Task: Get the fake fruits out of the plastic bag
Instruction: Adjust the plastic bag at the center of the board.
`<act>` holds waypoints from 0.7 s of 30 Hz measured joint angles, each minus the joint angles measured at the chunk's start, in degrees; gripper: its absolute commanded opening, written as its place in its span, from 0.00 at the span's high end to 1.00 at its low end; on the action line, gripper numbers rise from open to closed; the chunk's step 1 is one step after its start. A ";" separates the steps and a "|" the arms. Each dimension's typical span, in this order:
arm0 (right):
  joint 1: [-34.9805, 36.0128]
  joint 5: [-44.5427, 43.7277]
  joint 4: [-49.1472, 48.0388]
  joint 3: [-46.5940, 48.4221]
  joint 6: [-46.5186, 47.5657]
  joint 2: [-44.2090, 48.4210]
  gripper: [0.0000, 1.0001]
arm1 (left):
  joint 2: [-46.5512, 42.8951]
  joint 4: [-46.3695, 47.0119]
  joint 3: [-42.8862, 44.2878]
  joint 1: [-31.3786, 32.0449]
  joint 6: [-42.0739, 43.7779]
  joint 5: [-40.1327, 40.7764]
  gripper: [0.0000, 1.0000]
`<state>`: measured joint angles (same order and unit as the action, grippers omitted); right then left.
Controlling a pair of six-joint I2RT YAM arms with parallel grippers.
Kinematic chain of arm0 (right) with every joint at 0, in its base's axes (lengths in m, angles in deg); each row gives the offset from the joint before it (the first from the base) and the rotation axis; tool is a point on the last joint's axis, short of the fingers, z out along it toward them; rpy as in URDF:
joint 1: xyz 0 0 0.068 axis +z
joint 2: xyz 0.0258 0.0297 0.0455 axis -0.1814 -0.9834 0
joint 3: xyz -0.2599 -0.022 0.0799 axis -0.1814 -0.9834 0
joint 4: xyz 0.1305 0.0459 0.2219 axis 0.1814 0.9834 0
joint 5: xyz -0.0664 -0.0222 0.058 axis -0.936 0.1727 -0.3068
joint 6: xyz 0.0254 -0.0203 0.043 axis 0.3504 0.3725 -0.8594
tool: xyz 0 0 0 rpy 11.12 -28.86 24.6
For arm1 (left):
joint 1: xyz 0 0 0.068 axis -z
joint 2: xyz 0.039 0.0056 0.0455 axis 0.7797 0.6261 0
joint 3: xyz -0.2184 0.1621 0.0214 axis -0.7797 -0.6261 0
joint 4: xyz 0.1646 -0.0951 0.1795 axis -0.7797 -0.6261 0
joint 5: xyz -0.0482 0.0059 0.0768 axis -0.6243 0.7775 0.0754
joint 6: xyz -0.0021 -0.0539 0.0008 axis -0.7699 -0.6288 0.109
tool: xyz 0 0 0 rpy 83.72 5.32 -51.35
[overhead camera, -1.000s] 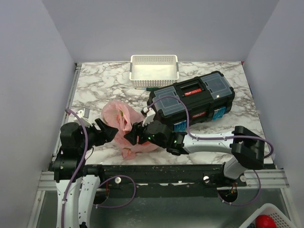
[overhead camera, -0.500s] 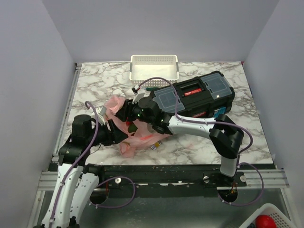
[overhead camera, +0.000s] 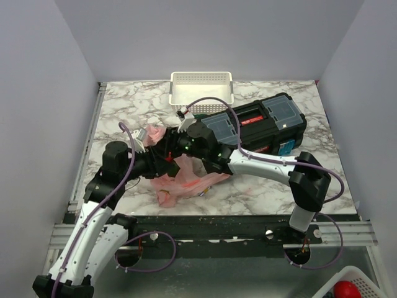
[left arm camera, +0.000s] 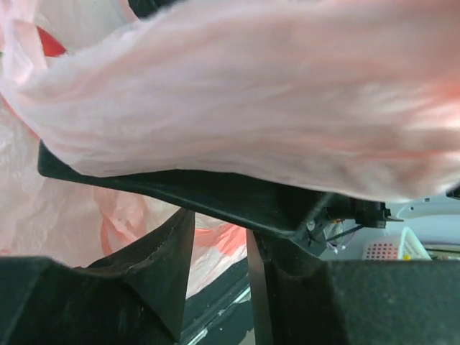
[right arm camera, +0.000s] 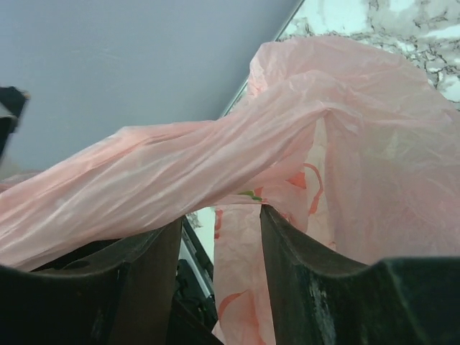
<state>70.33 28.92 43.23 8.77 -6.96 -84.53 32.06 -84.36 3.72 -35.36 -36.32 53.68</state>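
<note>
1. The plastic bag lies crumpled on the desk just left of the toolbox. What looks like a red fruit shows through its film.
2. The left claw is nearly together; I cannot tell if it pinches film. The right claw stands apart, with film draped over it.
3. With no sure hold, the film may slip or tear. A freed fruit could roll under the toolbox or off the desk.

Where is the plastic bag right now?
In the top view, the plastic bag sits crumpled on the marble table, left of centre near the front edge, just left of the black toolbox.
</note>
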 measured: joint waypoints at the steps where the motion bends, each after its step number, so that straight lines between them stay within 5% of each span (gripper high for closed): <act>1: -0.07 -0.13 0.07 -0.11 -0.13 0.44 0.48 | 0.26 1.11 -0.39 0.00 -0.28 0.02 0.70; 8: -1.49 -4.31 4.31 -0.42 0.59 4.76 0.35 | 11.23 5.49 -2.56 -0.02 -1.55 2.43 0.73; 18: 2.71 -5.60 6.88 -13.29 2.58 14.36 0.39 | 14.53 7.17 -2.89 -0.20 -1.79 10.32 0.77; 21: 5.66 -6.71 6.93 -15.87 4.04 14.36 0.58 | 14.75 7.17 -2.89 -0.44 -1.77 12.26 0.77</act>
<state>75.99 22.21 50.16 -7.10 -2.92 -70.17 46.81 -77.19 0.83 -35.79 -38.09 65.94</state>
